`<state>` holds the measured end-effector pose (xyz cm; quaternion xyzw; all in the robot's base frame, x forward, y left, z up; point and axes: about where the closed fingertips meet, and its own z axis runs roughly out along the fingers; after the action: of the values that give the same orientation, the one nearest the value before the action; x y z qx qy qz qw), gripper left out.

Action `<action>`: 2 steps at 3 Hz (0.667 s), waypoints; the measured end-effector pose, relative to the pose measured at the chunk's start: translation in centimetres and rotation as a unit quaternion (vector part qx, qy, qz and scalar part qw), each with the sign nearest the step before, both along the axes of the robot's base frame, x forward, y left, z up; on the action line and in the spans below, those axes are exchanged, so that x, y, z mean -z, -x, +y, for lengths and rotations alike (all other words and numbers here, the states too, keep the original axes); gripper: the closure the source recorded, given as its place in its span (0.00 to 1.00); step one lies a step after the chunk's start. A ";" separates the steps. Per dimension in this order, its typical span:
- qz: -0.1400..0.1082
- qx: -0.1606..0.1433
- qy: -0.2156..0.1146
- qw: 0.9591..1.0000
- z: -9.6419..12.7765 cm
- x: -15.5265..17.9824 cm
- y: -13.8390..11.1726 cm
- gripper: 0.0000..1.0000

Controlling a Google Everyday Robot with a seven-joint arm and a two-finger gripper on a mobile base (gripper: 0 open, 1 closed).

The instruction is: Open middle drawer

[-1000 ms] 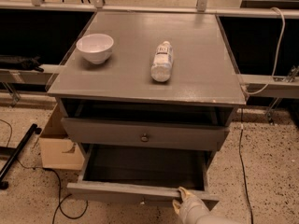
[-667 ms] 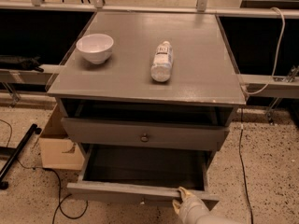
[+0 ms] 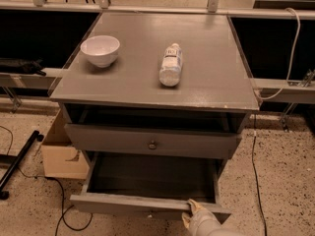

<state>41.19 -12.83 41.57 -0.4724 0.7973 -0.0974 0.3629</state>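
**Middle drawer out, gripper at its front**

Nearest, the gripper (image 3: 191, 209) sits at the right part of the front's top edge of the middle drawer (image 3: 147, 177); its grip cannot be told. That drawer stands pulled well out, grey interior showing. Above it, a knobbed drawer (image 3: 152, 144). On the cabinet top (image 3: 216, 68), a bottle (image 3: 171, 64) lies beside an upright white bowl (image 3: 100, 50).

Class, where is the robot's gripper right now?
The gripper is low in the camera view, right of centre, at the front lip of the pulled-out middle drawer.
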 end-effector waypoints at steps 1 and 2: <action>-0.006 0.003 -0.002 1.000 0.3 -0.4 0.5 1.00; -0.006 0.003 -0.002 1.000 0.3 -0.4 0.5 1.00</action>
<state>40.65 -12.56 41.94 -0.4686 0.7968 -0.0999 0.3681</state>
